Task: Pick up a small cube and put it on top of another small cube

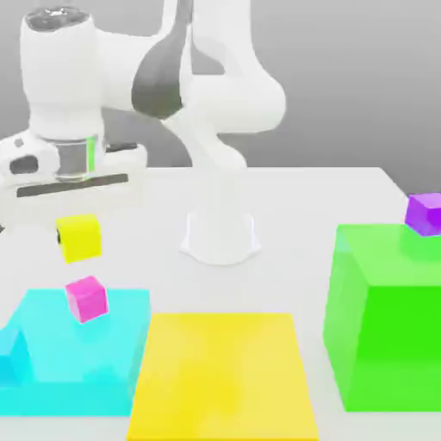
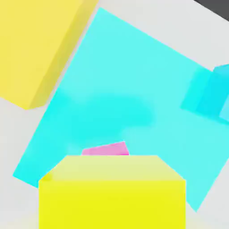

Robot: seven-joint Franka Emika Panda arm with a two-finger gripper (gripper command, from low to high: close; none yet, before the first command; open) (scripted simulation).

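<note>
One small yellow cube (image 1: 79, 237) held in shut claw (image 1: 76, 226), hanging in air just above small pink cube (image 1: 86, 298), slightly to exterior view's left of it. Pink cube sitting on cyan block (image 1: 103, 357), near-left on desk (image 1: 301, 207). In hand view, yellow cube (image 2: 112, 197) covering most of pink cube (image 2: 107, 149).

Risks, as judged: offset btwn cubes could leave yellow overhanging, tipping off on release; small flat tops give little margin; pressing down too hard could shove pink off its spot.

All plain, smooth, matte, sharp-edged solids. Flat yellow slab (image 1: 224, 375) at near centre, big green block (image 1: 388, 319) at right w/ purple cube (image 1: 425, 212) on top.
</note>
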